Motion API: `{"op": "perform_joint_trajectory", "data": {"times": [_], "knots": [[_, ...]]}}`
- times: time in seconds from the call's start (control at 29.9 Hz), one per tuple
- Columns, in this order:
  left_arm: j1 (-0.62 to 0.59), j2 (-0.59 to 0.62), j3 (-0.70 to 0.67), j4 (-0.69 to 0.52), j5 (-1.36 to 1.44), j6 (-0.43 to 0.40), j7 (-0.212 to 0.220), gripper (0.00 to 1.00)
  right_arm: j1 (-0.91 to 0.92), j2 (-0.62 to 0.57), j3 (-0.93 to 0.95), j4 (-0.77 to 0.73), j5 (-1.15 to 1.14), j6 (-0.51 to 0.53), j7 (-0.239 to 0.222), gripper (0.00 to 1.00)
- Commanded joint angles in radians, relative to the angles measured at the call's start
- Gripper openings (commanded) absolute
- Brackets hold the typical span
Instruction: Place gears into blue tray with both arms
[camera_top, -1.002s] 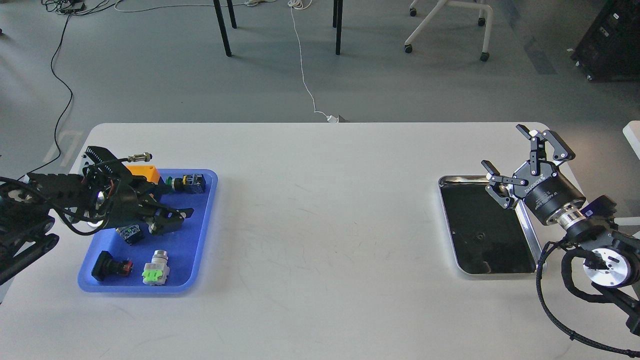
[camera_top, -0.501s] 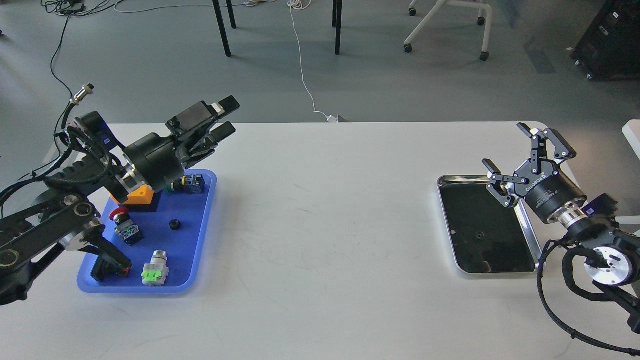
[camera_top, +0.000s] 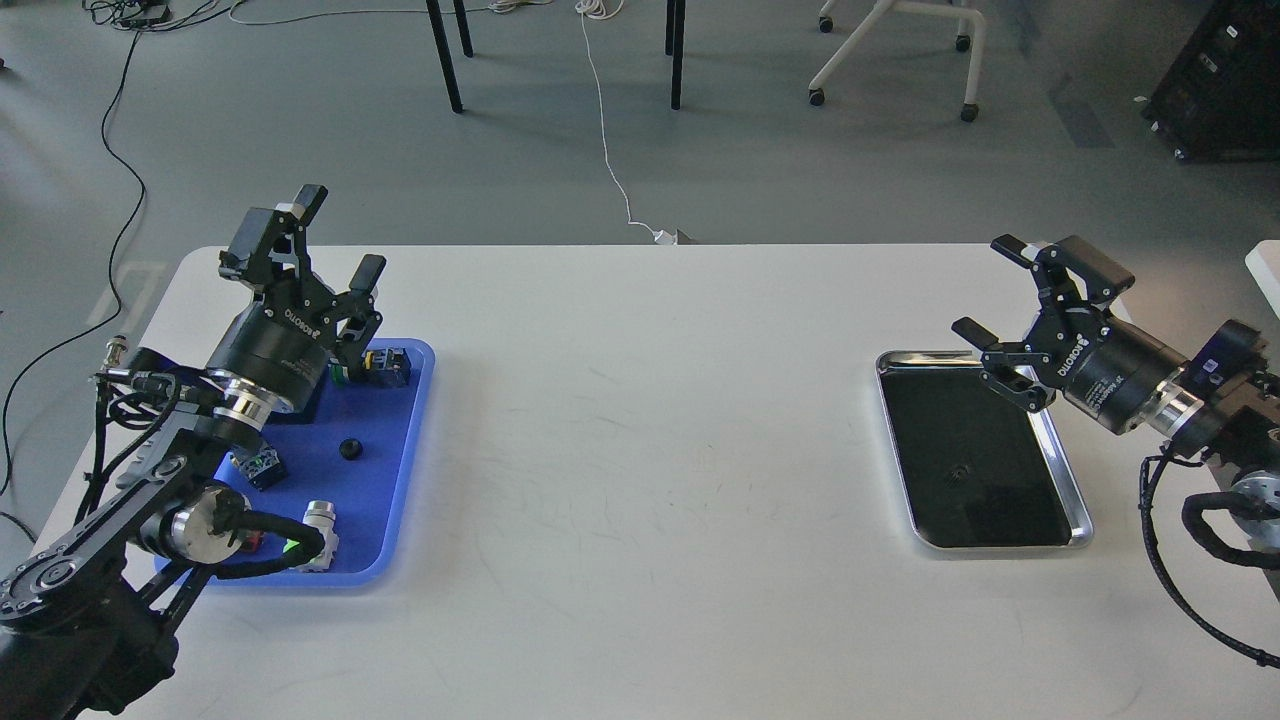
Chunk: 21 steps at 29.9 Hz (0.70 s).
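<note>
The blue tray (camera_top: 395, 480) lies at the table's left. A small black gear (camera_top: 349, 448) rests on its floor near the middle. My left gripper (camera_top: 338, 238) is raised above the tray's far edge, open and empty, fingers pointing away from me. At the right, my right gripper (camera_top: 990, 290) hangs open and empty over the far end of the steel tray (camera_top: 1060, 465). Another tiny gear (camera_top: 958, 471) lies on that tray's dark bottom.
Push-button switches share the blue tray: a blue-bodied one (camera_top: 388, 364) at the far edge, a silver and green one (camera_top: 318, 525) at the near edge, one with a dark body (camera_top: 259, 466) by my left wrist. Bare white tabletop (camera_top: 650, 450) separates the trays.
My left gripper rose out of the blue tray, leaving a gear lying on its floor, then swung back to the left. My right gripper lifted slightly and turned leftward.
</note>
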Motion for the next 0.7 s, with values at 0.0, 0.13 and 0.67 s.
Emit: {"op": "perform_joint_trajectory", "data": {"times": [0.0, 0.13, 0.67], "knots": [[0.001, -0.002, -0.002, 0.009, 0.0, -0.024, 0.005, 0.98, 0.174, -0.088, -0.154, 0.035, -0.283, 0.0, 0.0, 0.97], [-0.001, -0.015, -0.003, 0.01, 0.0, -0.022, 0.007, 0.98, 0.441, -0.1, -0.414, 0.035, -0.622, 0.0, 0.0, 0.97], [0.005, -0.017, -0.02, -0.004, 0.0, -0.025, 0.013, 0.98, 0.776, 0.168, -0.969, -0.046, -1.194, -0.017, 0.0, 0.96]]}}
